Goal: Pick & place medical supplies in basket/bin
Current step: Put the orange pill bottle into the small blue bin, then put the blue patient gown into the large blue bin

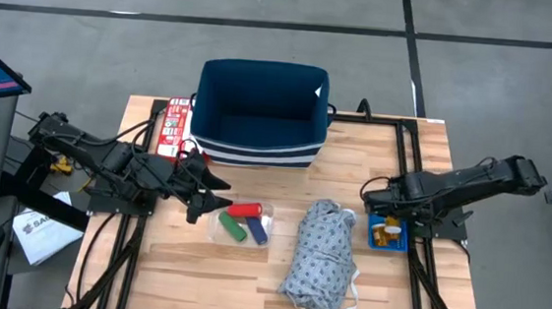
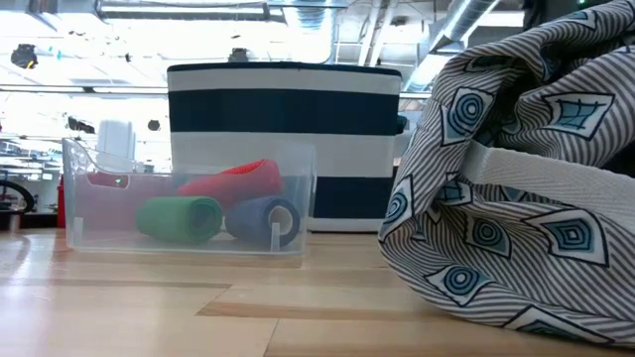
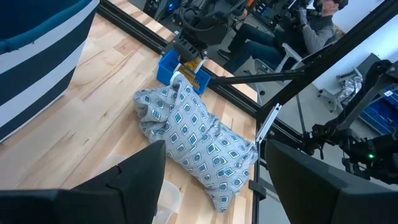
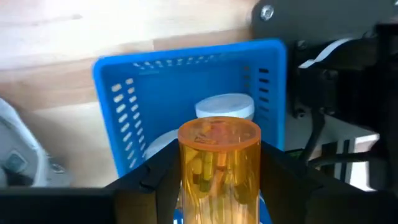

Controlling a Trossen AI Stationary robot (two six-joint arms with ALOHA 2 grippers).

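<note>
The right hand (image 4: 219, 177) is closed on an orange pill bottle (image 4: 218, 167), holding it just above the small blue bin (image 4: 118, 99) at the bench's right edge. The left hand (image 1: 216, 195) is spread open over the clear tray (image 1: 223, 231) with 3 rolls: red (image 1: 245, 210), green (image 1: 230, 227) and blue (image 1: 257, 230). The patterned cloth (image 1: 323, 252) lies between tray and bin, the navy basket (image 1: 256, 153) behind.
</note>
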